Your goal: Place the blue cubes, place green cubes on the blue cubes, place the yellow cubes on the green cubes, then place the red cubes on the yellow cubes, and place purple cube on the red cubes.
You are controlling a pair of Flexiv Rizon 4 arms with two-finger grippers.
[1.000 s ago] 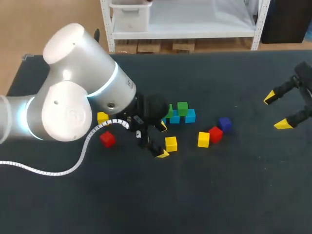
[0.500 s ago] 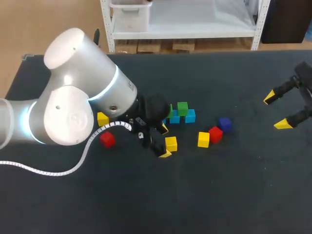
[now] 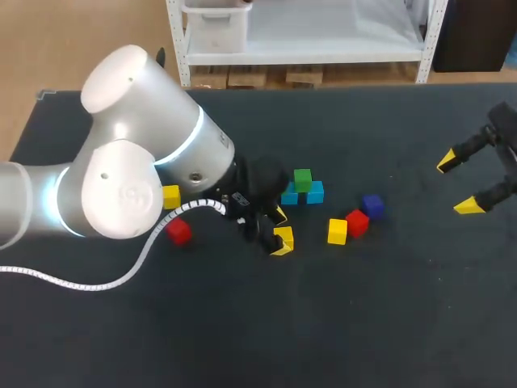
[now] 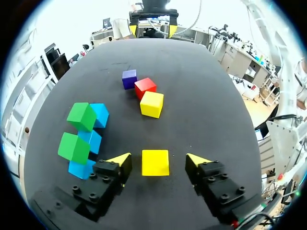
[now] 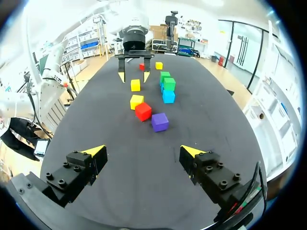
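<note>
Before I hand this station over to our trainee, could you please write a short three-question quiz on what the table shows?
1. True or false: the left gripper is shut on the yellow cube between its fingers.
2. Which cube lies nearest the purple cube? A green, B red, C blue.
3. What does the right gripper hold?
Key: 1 false, the fingers stand apart from the cube on both sides. 2 B, the red cube. 3 nothing; its fingers are open.
</note>
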